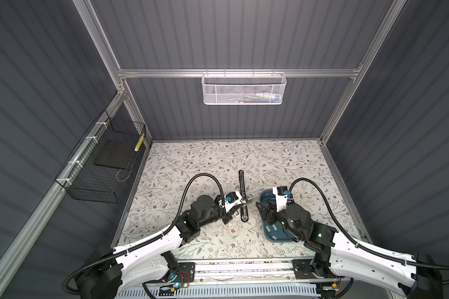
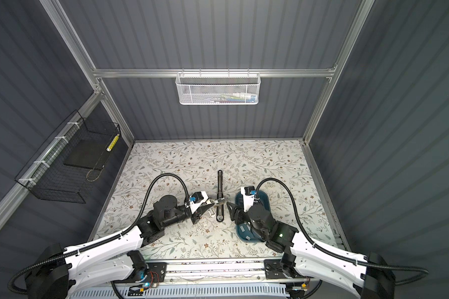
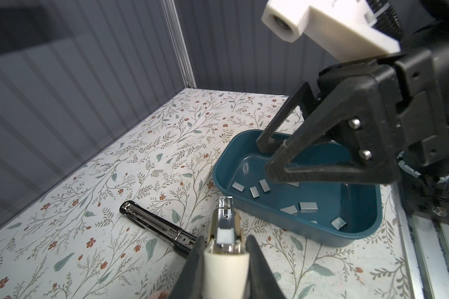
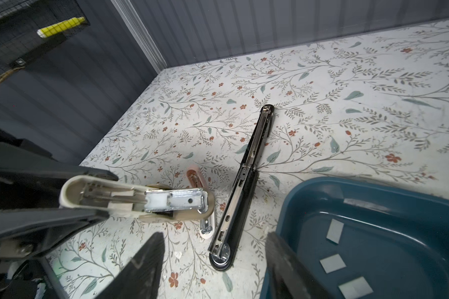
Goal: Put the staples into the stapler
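Several small flat grey metal staples [image 3: 308, 207] lay loose in a teal plastic tray [image 3: 223, 168].
The left gripper [image 3: 226, 246] was clamped on a small cream plastic stapler [image 4: 166, 202], its metal magazine exposed, at 9 o'clock from a long black stapler [image 4: 244, 181] lying opened flat on the floral tabletop [image 4: 322, 103]. The right gripper [image 3: 267, 158], jaws apart and empty, hovered at the tray's 9 o'clock edge, at 3 o'clock from the black stapler.

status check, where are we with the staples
Left hand shut on small beige stapler, opened up. Right hand open, empty, by blue tray rim. Staples loose in tray. Long black stapler lies open between the hands.
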Robot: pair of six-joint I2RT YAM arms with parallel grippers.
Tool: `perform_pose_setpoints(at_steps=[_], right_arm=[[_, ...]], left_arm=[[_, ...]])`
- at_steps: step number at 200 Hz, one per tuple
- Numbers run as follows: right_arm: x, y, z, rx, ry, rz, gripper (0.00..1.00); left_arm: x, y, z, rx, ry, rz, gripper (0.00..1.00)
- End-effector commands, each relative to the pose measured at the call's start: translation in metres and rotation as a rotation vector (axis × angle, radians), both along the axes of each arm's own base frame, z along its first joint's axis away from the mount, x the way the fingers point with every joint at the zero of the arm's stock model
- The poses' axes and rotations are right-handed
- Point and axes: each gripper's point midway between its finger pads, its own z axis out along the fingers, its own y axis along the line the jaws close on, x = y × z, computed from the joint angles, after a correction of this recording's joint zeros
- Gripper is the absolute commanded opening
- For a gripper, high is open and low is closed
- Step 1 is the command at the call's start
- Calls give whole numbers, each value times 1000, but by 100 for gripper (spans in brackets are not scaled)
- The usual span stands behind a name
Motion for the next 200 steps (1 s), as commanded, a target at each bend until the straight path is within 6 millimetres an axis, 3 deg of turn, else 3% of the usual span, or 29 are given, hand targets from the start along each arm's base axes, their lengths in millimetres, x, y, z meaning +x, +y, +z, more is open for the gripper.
perform_pose_setpoints(at_steps=[1,41,72,118,200], right_arm=[[-26,11,-4,-85,-150,224,76],[-68,19,-14,-80,-282,480,81],[-100,22,-4,-7,-382,639,83],[-99,19,-7,-30,-379,626,82],[-82,33,-14,-75,-305,599,77]], left_arm=[[-14,-8,13,-14,-24,-97,0],[-41,-18,16,3,-18,-274,0],[-67,-22,19,1,-21,-440,0],[-84,-27,21,22,27,-564,0],[-85,-33,14,48,86,-601,0]])
